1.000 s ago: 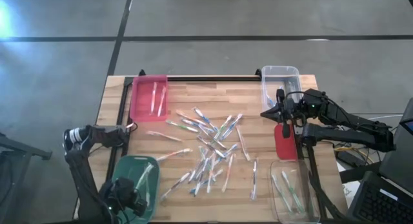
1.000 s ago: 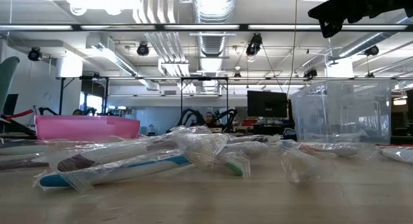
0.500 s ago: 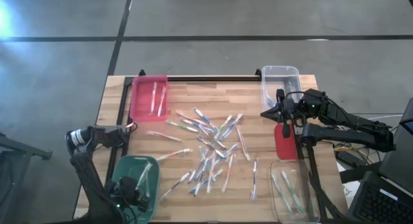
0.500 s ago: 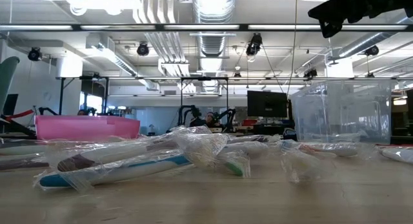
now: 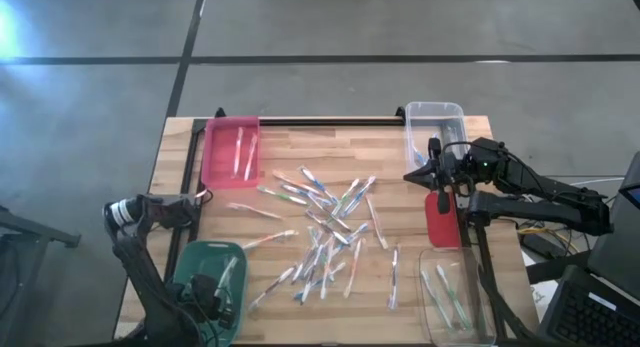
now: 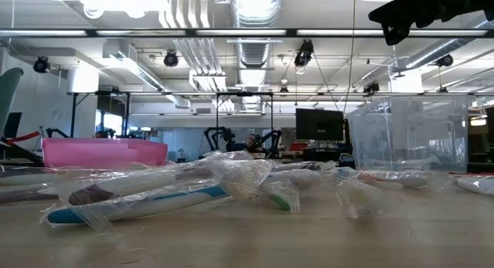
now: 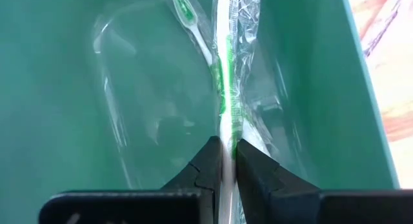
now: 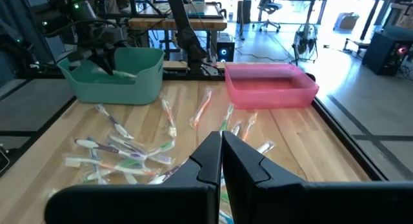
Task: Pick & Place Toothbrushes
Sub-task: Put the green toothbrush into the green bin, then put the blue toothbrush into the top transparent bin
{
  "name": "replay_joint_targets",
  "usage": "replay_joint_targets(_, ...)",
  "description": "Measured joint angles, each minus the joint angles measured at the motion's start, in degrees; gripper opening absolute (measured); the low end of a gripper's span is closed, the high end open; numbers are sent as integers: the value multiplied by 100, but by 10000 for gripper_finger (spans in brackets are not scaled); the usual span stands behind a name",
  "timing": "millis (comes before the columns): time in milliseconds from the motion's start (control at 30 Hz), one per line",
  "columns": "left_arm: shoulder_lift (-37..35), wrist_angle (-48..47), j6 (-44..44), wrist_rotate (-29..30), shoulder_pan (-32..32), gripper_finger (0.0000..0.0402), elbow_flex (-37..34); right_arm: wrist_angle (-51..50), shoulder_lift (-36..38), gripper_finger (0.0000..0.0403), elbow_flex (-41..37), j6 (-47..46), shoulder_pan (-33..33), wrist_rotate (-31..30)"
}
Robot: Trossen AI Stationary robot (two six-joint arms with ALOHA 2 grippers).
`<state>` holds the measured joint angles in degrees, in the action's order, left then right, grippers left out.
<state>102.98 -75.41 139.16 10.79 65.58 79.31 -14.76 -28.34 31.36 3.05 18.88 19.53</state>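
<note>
The left gripper is hanging inside the green bin, jaws clamping a green toothbrush whose long axis is running straight ahead along the bin, while the right gripper is waiting, jaws together.

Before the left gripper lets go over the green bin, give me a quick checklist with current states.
1. Left gripper gripping the wrapped green toothbrush: ok, fingers pinch it.
2. Toothbrush above the green bin interior: ok.
3. Toothbrush clear of the bin floor: cannot tell.
4. Right gripper out of the way: ok, shut and empty, near the far clear bin.
5. Loose toothbrushes left to sort: not ok, many on the table.
</note>
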Motion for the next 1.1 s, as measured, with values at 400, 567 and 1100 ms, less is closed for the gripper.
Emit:
replay_joint_targets(400, 0, 34, -66, 0, 0, 39, 0, 0, 0, 8, -1, 9, 0, -2)
replay_joint_targets(567, 0, 22, -66, 0, 0, 66, 0, 0, 2, 8, -1, 9, 1, -2)
replay_joint_targets(1100, -4, 38, -81, -82, 0, 108, 0, 0, 0, 8, 1, 4, 2, -2)
